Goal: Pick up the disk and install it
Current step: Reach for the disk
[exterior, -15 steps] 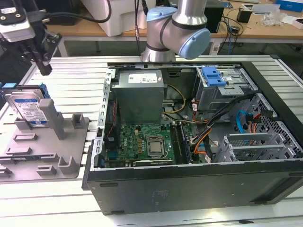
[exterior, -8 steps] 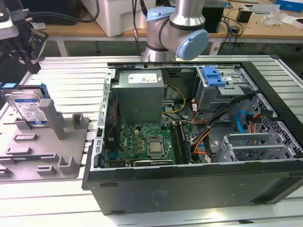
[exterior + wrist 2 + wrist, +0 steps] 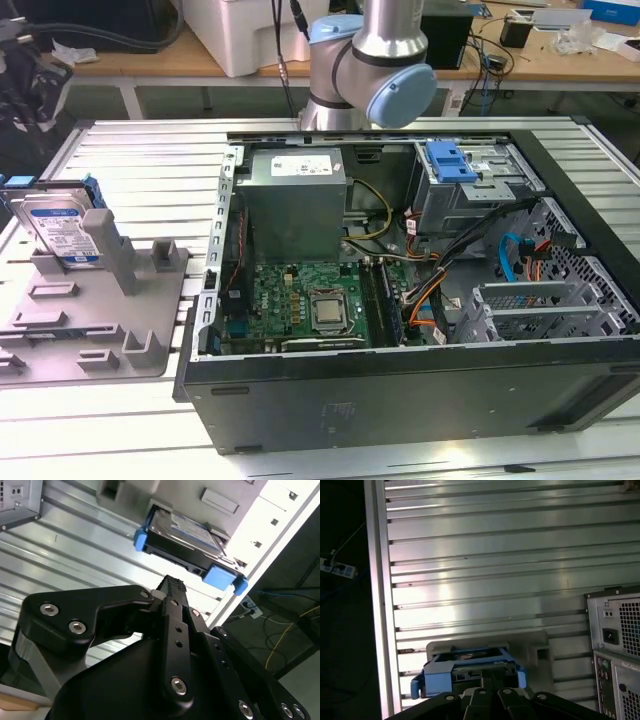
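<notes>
Exterior view: the disk [image 3: 62, 228] stands upright in a grey holder [image 3: 150, 305] on the exterior view's left, well apart from the open computer case [image 3: 400, 392]. In the second wrist view, the gripper [image 3: 171, 584] hangs near the disk, apparently closed and empty. Neither pickup nor installation is done yet.

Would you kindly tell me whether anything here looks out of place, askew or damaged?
Nothing stands out. The disk stands on edge, leaning, in its grey holder at the exterior view's left; the gripper points toward it in the second wrist view. The open computer case looks intact.
</notes>
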Robot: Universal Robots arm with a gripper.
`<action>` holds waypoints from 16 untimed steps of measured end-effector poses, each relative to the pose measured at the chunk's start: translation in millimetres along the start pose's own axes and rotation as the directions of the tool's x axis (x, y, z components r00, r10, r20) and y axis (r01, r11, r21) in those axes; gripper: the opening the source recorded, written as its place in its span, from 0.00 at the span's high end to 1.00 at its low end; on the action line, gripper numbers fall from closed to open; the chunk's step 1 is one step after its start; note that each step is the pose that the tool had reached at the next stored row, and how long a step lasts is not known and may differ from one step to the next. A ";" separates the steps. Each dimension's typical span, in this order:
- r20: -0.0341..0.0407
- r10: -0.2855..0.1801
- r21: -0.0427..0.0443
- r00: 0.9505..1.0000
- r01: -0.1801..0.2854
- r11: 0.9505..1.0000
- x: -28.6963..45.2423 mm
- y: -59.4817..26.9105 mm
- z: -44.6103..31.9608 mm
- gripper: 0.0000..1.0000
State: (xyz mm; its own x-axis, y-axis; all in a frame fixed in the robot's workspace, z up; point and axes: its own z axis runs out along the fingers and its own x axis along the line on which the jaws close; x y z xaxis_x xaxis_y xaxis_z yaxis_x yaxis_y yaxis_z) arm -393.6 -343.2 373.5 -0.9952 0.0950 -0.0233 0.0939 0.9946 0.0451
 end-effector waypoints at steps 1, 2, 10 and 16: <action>0.000 0.000 0.000 1.000 0.000 1.000 4.0 1.2 0.5 0.89; 0.000 0.000 0.000 1.000 0.000 1.000 10.8 3.2 1.3 0.89; 0.000 0.000 0.000 1.000 0.000 1.000 26.8 7.8 3.0 0.89; 0.000 0.000 0.000 1.000 0.000 1.000 26.8 8.0 3.0 0.89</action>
State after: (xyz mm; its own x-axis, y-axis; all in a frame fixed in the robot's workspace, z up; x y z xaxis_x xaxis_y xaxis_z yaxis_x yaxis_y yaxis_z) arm -419.4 -332.6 370.2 -0.9952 0.0950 -0.0233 0.0939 0.9946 0.0450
